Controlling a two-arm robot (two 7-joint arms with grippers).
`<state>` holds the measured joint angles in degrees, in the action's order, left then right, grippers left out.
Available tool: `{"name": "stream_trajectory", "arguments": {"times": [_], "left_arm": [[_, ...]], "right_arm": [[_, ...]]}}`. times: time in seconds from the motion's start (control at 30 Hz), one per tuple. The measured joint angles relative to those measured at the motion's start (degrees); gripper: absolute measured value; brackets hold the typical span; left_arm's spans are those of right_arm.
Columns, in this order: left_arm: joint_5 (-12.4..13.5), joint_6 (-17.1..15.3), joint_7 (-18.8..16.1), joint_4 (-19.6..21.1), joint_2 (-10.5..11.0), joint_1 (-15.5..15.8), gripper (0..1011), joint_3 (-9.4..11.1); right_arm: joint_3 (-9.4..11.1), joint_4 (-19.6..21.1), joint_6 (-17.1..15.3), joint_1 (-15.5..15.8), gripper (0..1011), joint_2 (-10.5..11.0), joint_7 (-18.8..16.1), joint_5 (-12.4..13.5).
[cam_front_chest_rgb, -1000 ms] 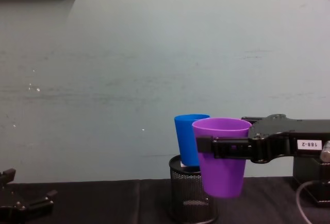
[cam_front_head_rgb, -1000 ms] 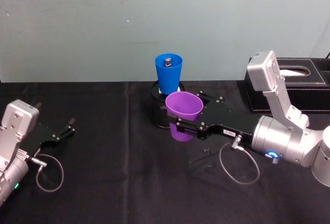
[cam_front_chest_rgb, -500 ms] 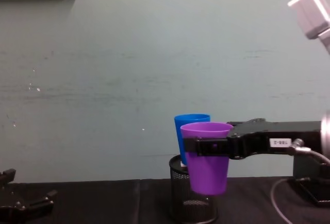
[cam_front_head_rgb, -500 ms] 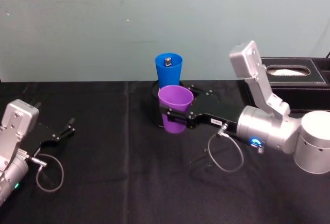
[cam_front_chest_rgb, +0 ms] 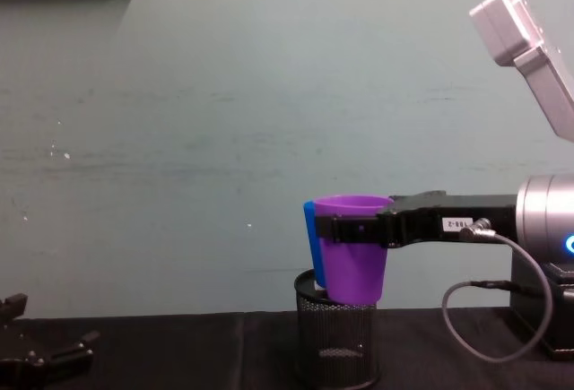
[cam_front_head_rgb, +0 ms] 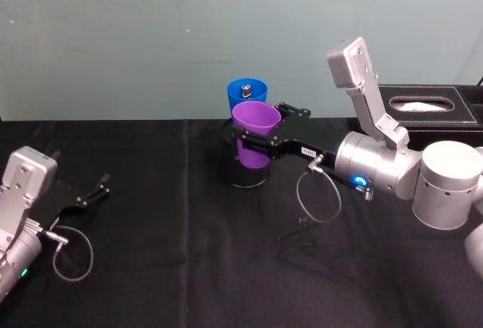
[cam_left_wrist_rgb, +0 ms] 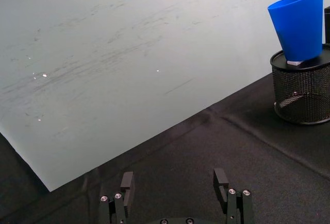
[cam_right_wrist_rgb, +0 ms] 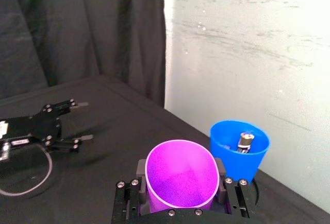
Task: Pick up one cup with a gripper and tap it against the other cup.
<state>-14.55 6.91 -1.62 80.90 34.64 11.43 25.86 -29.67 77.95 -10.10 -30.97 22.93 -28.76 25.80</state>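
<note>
My right claw [cam_front_chest_rgb: 336, 229] is clamped across the purple cup [cam_front_head_rgb: 255, 119], one finger on each side just under the rim. It holds the cup upright in the air, above the bench [cam_front_head_rgb: 166, 252]. The blue cup [cam_right_wrist_rgb: 240, 154] is not on the bench either. It is perched in the top of a black mesh pen holder [cam_front_chest_rgb: 336, 354], with a small metal-looking item [cam_right_wrist_rgb: 242, 141] lying inside it. The two cups are just beside each other, but I cannot tell from any view whether their walls are touching.

That perch is my main worry. The blue cup looks light and sits high, so I judge a push with any weight behind it could tip it back off the holder and throw the item out. It could also shove the holder itself across the cloth.

My second concern is height. In the chest view the purple cup's base hangs close to the holder's rim, so a slight drop could catch it on the mesh, not the cup.

Third, both cups are smooth and tapered. A knock could twist the purple one between the fingers or make it slide down through the grip. The fingers might also reach the blue wall before the cup does.

My left claw [cam_left_wrist_rgb: 174, 180] hangs open above the bench, well off to the left, clear of all this.
</note>
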Motion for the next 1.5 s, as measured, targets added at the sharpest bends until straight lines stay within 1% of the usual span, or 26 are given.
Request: {"name": "stream_trajectory", "arguments": {"times": [0.3,0.7,1.5], "left_arm": [[0.0,0.0,0.0,0.0,0.0,0.0,1000,0.0],[0.0,0.0,0.0,0.0,0.0,0.0,1000,0.0],[0.0,0.0,0.0,0.0,0.0,0.0,1000,0.0]], "right_arm": [[0.14,-3.27,0.36,-2.17,739,-1.8,0.41,-0.84],[0.16,-6.68,0.11,-4.05,741,-4.2,1.0,-1.51],[0.7,-8.54,0.24,-5.11,741,-5.91,1.6,-3.03]]}}
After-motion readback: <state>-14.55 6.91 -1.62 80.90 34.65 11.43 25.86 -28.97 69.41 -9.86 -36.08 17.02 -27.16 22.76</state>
